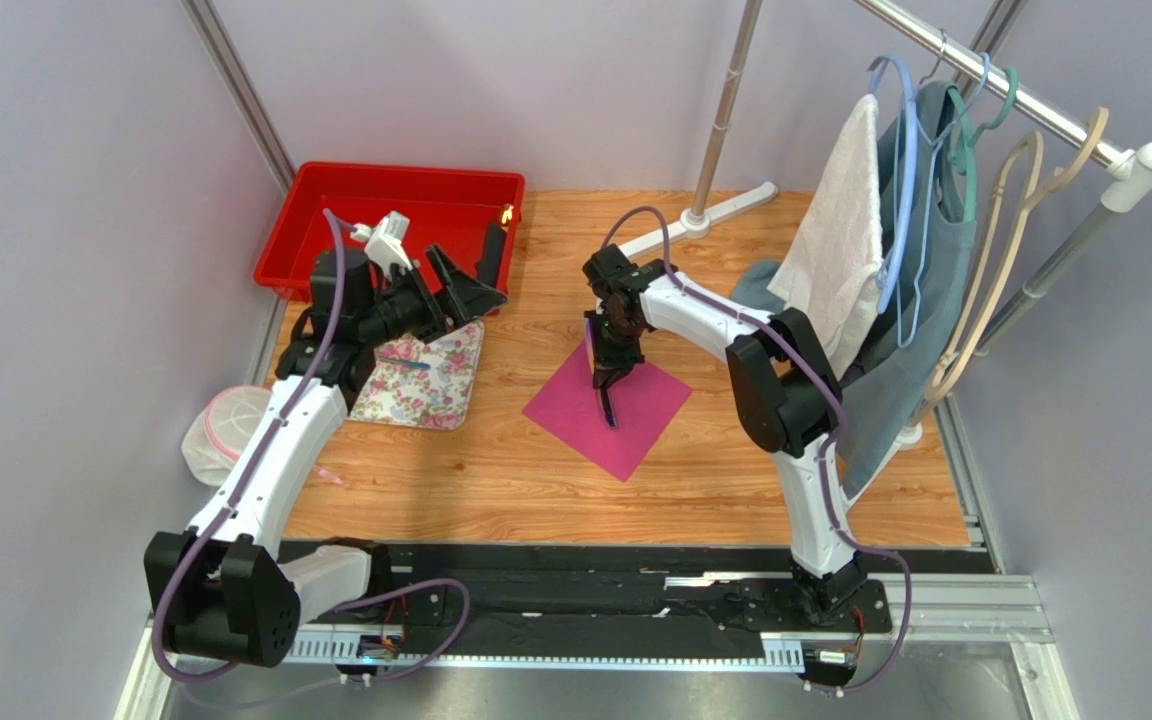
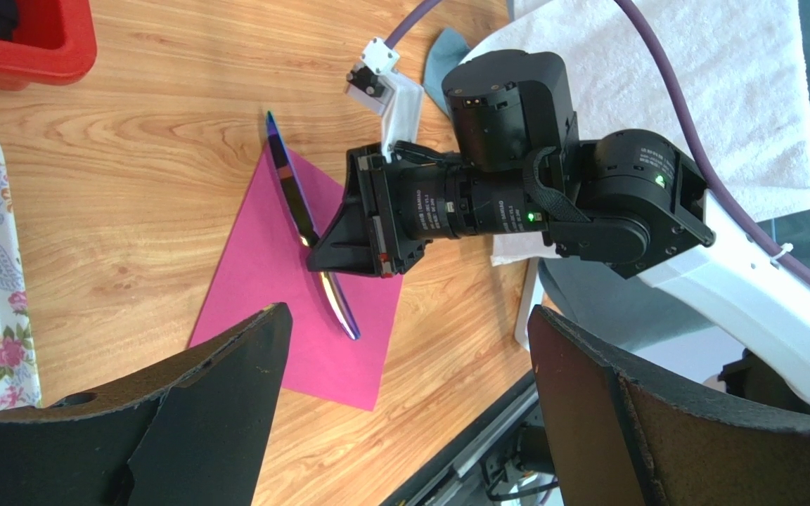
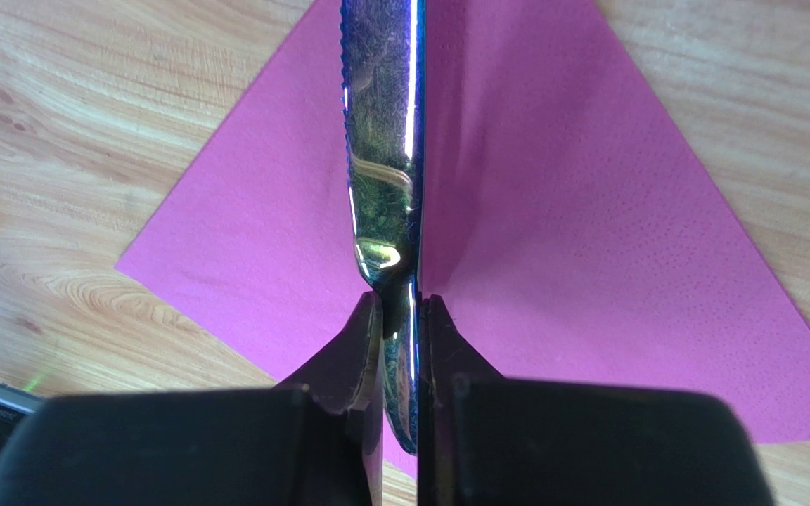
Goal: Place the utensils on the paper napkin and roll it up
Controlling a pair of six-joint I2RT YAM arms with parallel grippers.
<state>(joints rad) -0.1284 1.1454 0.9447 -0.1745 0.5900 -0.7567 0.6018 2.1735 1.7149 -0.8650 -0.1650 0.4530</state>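
Setting: we see a wooden surface point(image 1: 537, 480) closed in by pale grey walls point(image 1: 71, 225).
Right pincer: the right pincer point(image 3: 399, 316) is clenched on a knife point(image 3: 383, 158). Its two dark fingers press the narrow edges of the handle.
Knife: it is purplish, mirror-bright and turned flat side up. The blade runs straight out beyond the fingertips, over the paper napkin point(image 1: 642, 408).
Contact: we cannot tell whether the knife touches the sheet or hangs just above it.
Paper napkin: this magenta sheet lies flat on the surface directly beneath the right pincer, one corner pointing away from its fingertips. In the left wrist view the knife tip reaches just past that far corner.
Left pincer: the left pincer point(image 1: 474, 273) is released, with its jaws spread wide and nothing between them. It is well apart from the napkin.
Below the left pincer: a flowered tray point(image 1: 440, 383) lies under that arm's wrist.
Beyond the left pincer: a red bin point(image 1: 432, 203) sits close behind it.
Behind the right pincer: a clothes rail point(image 1: 988, 83) carries hangers and a white towel point(image 1: 838, 240).
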